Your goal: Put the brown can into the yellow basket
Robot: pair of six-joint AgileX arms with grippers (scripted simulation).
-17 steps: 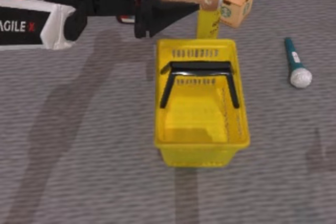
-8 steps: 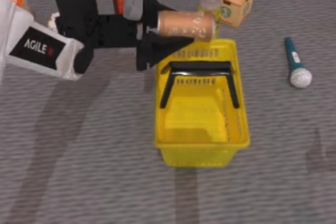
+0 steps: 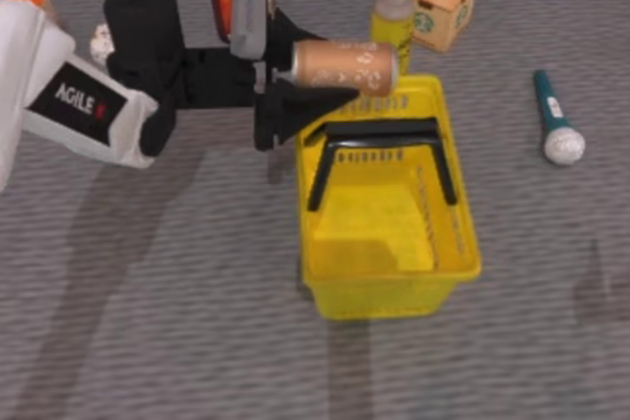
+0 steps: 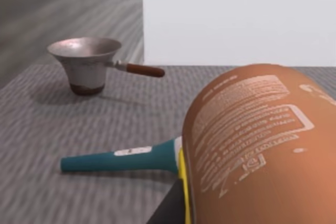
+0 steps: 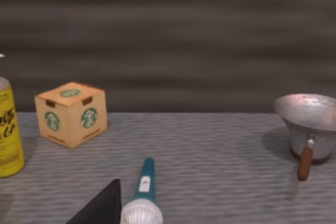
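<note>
Brown can (image 3: 345, 67), lying sideways, is clamped in the left claw (image 3: 295, 81), and over the past second it has swung from beyond the yellow basket (image 3: 463, 248) to just above its far rim (the basket itself has shifted slightly). Judged: release should come once it is farther in. The right arm is out of sight.
</note>
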